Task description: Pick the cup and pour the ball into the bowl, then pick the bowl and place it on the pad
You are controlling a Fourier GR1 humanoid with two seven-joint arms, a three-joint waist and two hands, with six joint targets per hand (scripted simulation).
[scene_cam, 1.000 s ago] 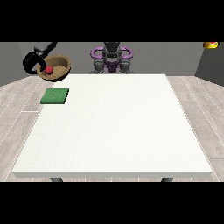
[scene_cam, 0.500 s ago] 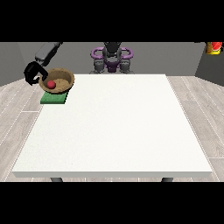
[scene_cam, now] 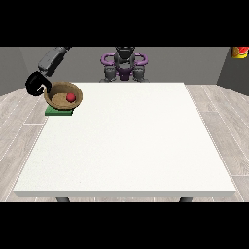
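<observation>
While the bowl (scene_cam: pixel 63 96) sits low over the green pad (scene_cam: pixel 59 111), the red ball (scene_cam: pixel 71 97) is already inside it, lying right of the bowl's centre. So the pour looks done and this is the placing step, nearly home. The bowl covers most of the pad; only the pad's front edge and a corner show below it. Whether the bowl rests on the pad or hangs just above it cannot be told from here.

At the bowl's left rim is the robot hand at the view's left (scene_cam: pixel 37 84), curled round that rim, its arm slanting up and away behind it. The other robot hand does not show. No cup is visible anywhere on the worktop (scene_cam: pixel 126 146).

The bowl looks stiff, wooden and probably light, with a thin rim that suits exactly this pinch at the edge. A one-sided hold may let it tip, though, and the loose ball inside could roll and shift the balance, so a level set-down seems wise. The robot's purple-trimmed body (scene_cam: pixel 124 63) stands well right of the bowl.
</observation>
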